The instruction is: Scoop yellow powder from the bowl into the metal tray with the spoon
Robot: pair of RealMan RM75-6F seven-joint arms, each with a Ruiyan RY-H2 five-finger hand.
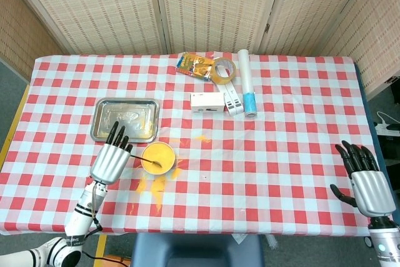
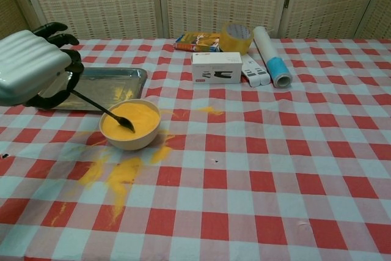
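Yellow powder (image 2: 131, 120) fills the cream bowl (image 2: 129, 140), which sits just off the metal tray's (image 1: 125, 119) five o'clock corner. The left hand (image 2: 33, 65) pinches the far end of a thin dark spoon (image 2: 104, 111), whose tip rests in the powder. Over at the table's four o'clock edge, the right hand (image 1: 365, 182) waits with fingers spread, holding nothing. That powder looks light and loose, quick to slide off; plenty already lies spilled (image 2: 119, 175) on the checked cloth at the bowl's six o'clock. I'd say the slim handle wants a firm grip well back, spoon kept level.
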